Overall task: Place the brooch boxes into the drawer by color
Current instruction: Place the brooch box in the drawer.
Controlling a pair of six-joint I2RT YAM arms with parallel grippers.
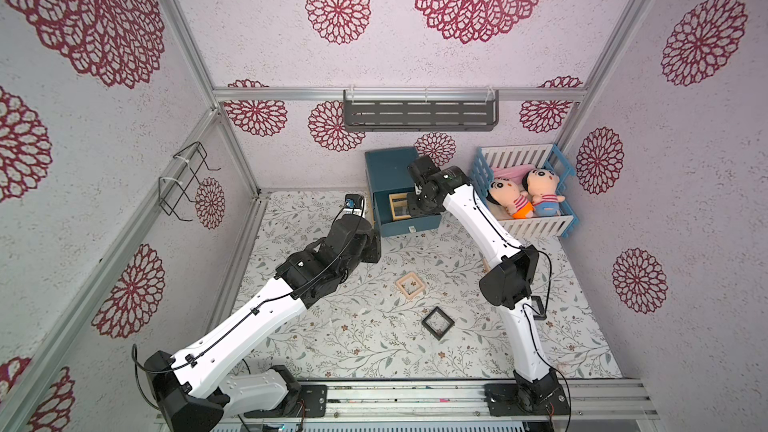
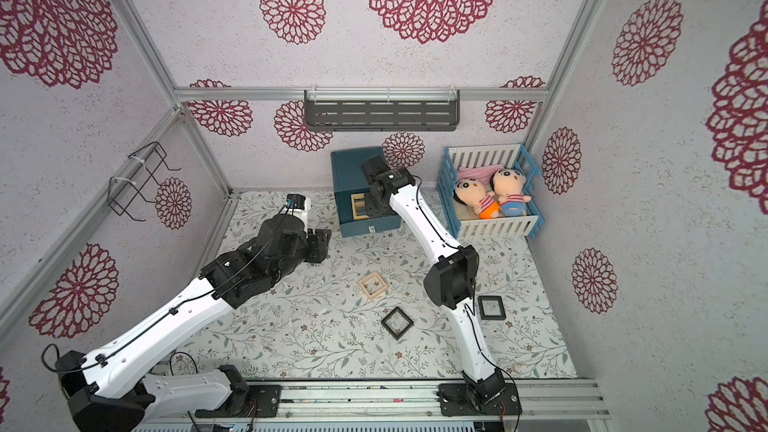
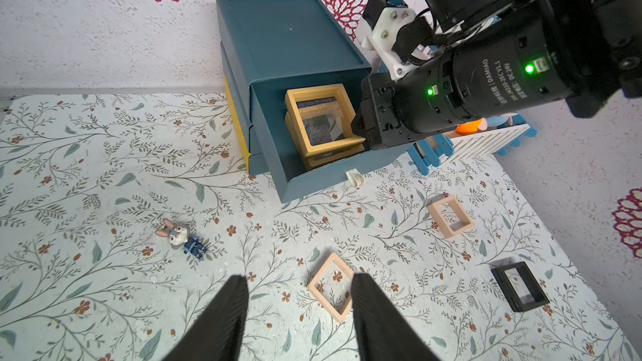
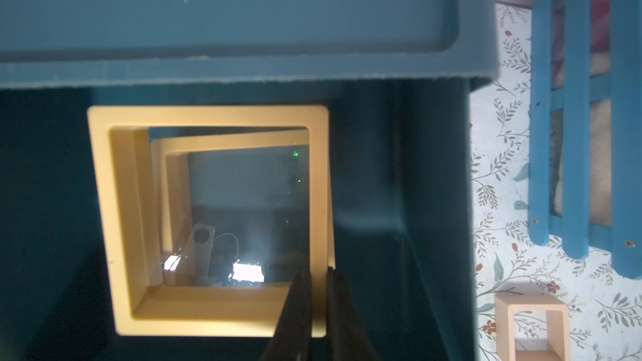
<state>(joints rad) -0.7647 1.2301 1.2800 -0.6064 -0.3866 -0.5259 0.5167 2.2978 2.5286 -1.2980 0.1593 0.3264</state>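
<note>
The right hand [image 4: 319, 272] is clamped on the rim of the upper yellow brooch box [image 4: 121, 203], which sits on the second yellow box [image 4: 225, 142] (both inside the drawer chest's [image 1: 388, 168] pulled-out top drawer [image 3: 312, 182]). The left hand [image 3: 299, 276] hangs beside the chest, fingers apart, empty. In front of the chest, two pink boxes [image 3: 321, 303] [image 3: 437, 220] and two black boxes [image 2: 397, 323] [image 2: 491, 308] lie on the desk [image 1: 332, 347].

Both top views reach me bright and even, with soft shadows and the walls [image 1: 257, 35] bowing at the edges. My right wrist view is dim inside the dark teal-blue drawer chest [image 4: 243, 12]; glare whitens the yellow square frame box [image 4: 121, 203] beside the blurred right tool [image 4: 318, 270].
</note>
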